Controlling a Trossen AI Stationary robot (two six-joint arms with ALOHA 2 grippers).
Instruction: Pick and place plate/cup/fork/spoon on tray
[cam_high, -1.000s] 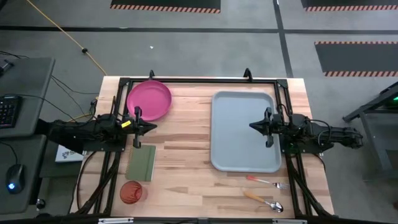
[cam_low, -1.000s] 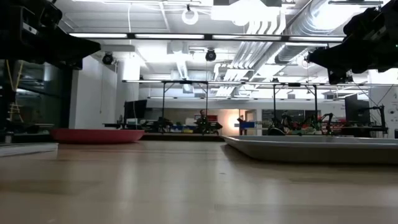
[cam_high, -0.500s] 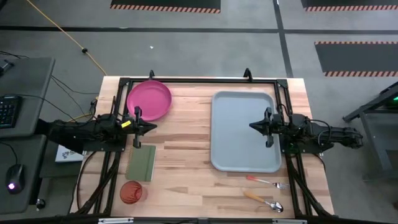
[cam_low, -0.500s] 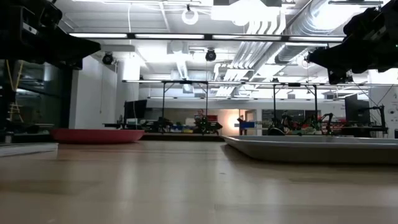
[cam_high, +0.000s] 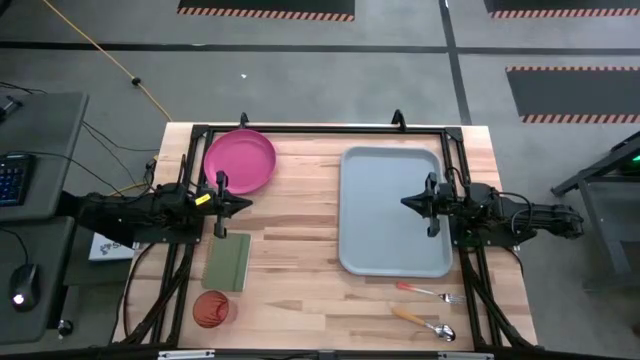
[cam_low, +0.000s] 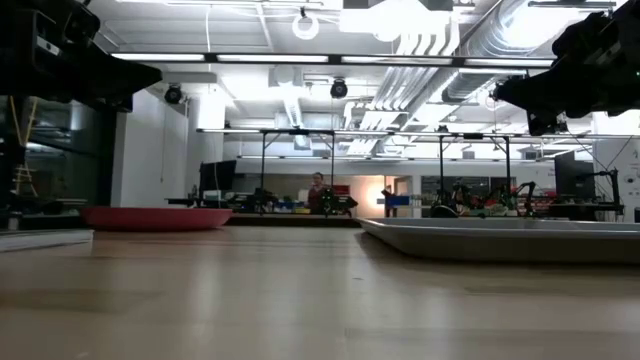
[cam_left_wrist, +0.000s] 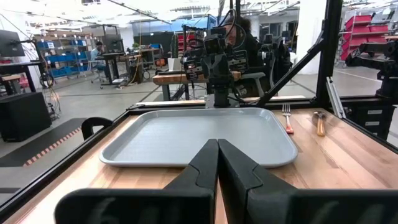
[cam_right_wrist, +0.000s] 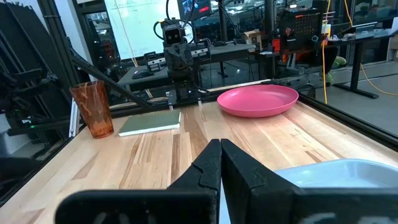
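Note:
The pink plate (cam_high: 240, 160) rests flat on the table at the far left. The orange-red cup (cam_high: 211, 309) stands upright at the near left. The blue-grey tray (cam_high: 393, 210) lies flat on the table's right half. The fork (cam_high: 428, 292) and the spoon (cam_high: 424, 323) lie on the table near the tray's front edge. My left gripper (cam_high: 248, 205) is shut and empty, hovering between the plate and a green notebook. My right gripper (cam_high: 404, 202) is shut and empty above the tray's right part.
A green notebook (cam_high: 228, 263) lies flat between plate and cup. A black frame (cam_high: 320, 128) runs along the table's far edge and sides. Bare wood (cam_high: 300, 240) lies between notebook and tray. A person (cam_low: 317, 190) stands far off in the room.

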